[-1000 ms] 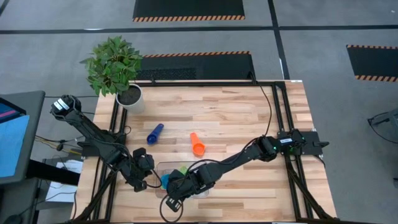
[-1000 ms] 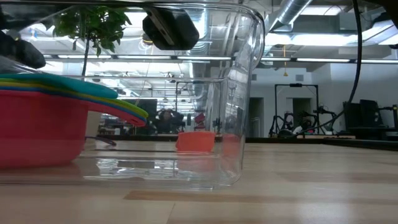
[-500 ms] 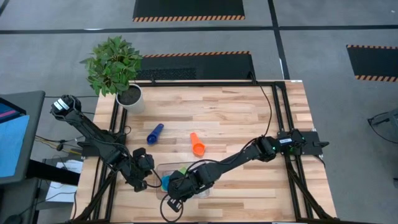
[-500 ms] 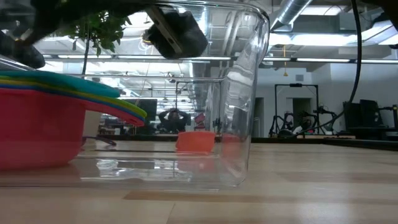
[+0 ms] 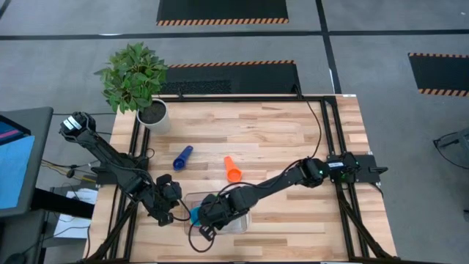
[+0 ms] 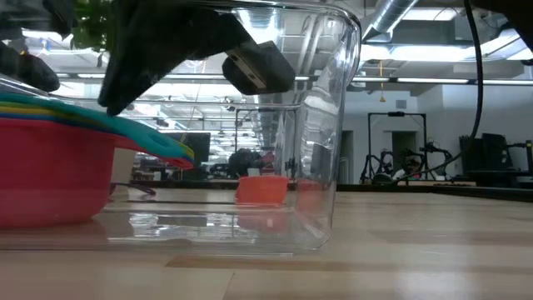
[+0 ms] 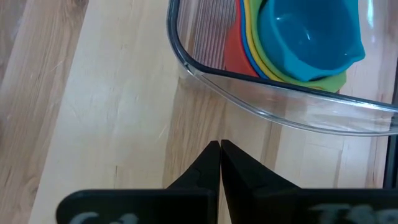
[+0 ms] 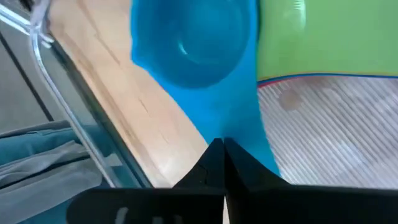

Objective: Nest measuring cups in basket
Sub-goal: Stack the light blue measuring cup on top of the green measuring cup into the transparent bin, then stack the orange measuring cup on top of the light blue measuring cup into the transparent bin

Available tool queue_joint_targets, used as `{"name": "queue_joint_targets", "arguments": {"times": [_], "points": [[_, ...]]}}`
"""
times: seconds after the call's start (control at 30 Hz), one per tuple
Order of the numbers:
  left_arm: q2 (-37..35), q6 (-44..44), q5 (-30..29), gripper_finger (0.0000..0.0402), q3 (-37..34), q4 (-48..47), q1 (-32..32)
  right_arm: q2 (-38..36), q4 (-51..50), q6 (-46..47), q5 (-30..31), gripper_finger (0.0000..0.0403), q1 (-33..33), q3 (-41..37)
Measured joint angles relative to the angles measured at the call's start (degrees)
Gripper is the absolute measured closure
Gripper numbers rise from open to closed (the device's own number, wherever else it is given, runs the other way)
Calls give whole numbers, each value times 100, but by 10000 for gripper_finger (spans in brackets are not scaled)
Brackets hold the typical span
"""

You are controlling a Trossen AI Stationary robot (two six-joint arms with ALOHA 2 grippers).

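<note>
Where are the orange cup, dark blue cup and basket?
orange cup [image 5: 232, 170]: high view, mid-body.
dark blue cup [image 5: 182, 158]: high view, mid-body.
basket [image 7: 186, 59]: left wrist view, curved rim corner.

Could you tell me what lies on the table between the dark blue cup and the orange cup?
Nothing: in the high view, only bare wooden table separates the dark blue cup from the orange cup.

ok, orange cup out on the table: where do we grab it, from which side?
Probably by the short handle of the orange cup, coming straight down from above. The handle sticks out flat toward the table's far edge, thin, with bare wood either side; the round bowl looks wider and likelier to slip. The right gripper, over the basket, is nearer.
</note>
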Motion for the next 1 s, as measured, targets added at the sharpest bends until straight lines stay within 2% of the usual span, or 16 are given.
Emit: {"name": "queue_joint_targets", "arguments": {"times": [0.67, 0.83, 1.0], "points": [[0, -55, -40, 401, -1, 2, 1, -172, -497, -72, 344, 397, -71, 25], [0, -38, -45, 401, -1, 13, 1, -317, -118, -297, 151, 386, -63, 32], [0, -17, -50, 401, -2, 8, 1, -308, 187, -417, -157, 398, -14, 25]]}}
